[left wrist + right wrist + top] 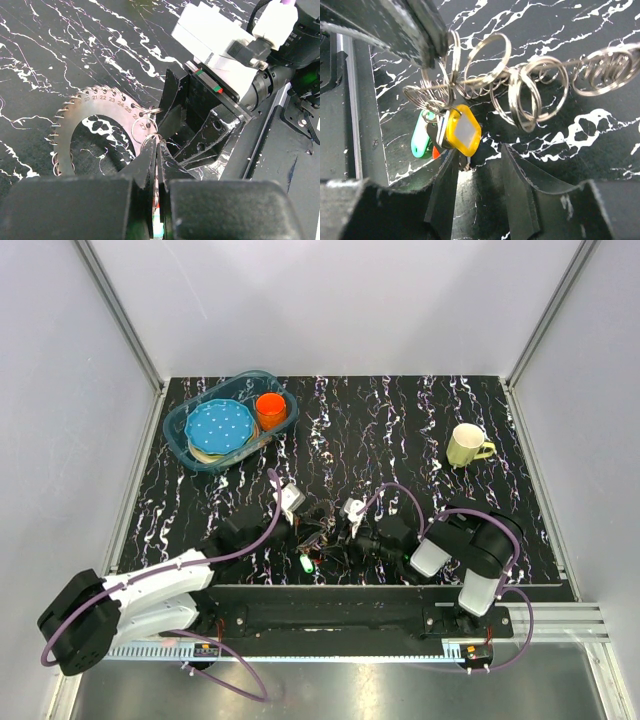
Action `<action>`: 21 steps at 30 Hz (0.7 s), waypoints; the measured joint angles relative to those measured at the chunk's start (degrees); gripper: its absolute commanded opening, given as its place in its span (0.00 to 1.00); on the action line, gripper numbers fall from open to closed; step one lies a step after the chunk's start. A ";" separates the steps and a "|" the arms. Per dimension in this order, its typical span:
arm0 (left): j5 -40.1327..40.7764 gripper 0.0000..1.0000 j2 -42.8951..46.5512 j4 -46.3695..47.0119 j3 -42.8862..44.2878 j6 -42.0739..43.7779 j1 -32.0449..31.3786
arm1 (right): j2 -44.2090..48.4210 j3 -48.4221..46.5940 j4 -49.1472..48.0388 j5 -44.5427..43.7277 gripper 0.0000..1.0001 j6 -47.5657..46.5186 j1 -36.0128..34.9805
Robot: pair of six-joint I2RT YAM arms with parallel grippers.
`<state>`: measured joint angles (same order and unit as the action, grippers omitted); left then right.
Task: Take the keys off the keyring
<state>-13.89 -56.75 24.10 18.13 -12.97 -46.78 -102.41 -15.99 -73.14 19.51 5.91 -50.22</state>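
Black white-veined table [400, 420] carries a clear tub [172, 430], a mug [466, 446] — and keys [100, 98].

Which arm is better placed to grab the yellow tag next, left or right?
Right. The right gripper is open, with the yellow tag hanging just ahead of its jaws; the left gripper looks shut on the keyring, steadying it.

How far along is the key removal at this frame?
Done: nothing; all keys sit on the keyring. In hand: left tool pinches the keyring, right tool open, facing the yellow tag. Left: taking every key off.
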 measured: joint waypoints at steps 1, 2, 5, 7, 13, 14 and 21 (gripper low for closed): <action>0.04 0.00 0.00 0.02 0.00 -0.04 0.00 | -0.09 -0.28 0.00 0.46 0.45 -0.39 0.02; 0.07 0.00 0.00 0.02 0.00 -0.09 0.00 | -0.17 -0.52 -0.02 0.81 0.45 -0.74 0.02; 0.13 0.00 0.00 0.02 0.00 -0.17 0.00 | -0.31 -1.14 -0.13 1.27 0.43 -2.01 0.00; 0.13 0.00 -0.09 0.07 0.00 -0.22 0.00 | -0.31 -1.70 -0.15 1.40 0.42 -2.71 0.00; 0.13 0.00 -0.76 0.46 0.00 -0.57 0.00 | -0.31 -2.78 -0.72 1.60 0.31 -3.67 0.02; 0.13 0.00 -0.76 0.52 0.00 -0.61 0.00 | -0.31 -2.78 -0.74 1.60 0.32 -3.78 0.02; 0.46 0.00 -0.74 0.90 0.00 -0.66 0.00 | -0.24 -2.75 -0.74 1.33 0.31 -4.24 0.02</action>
<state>-13.43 -57.49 24.99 18.13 -13.63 -46.78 -102.65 -18.74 -73.89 20.84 1.67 -50.19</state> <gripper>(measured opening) 0.004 0.385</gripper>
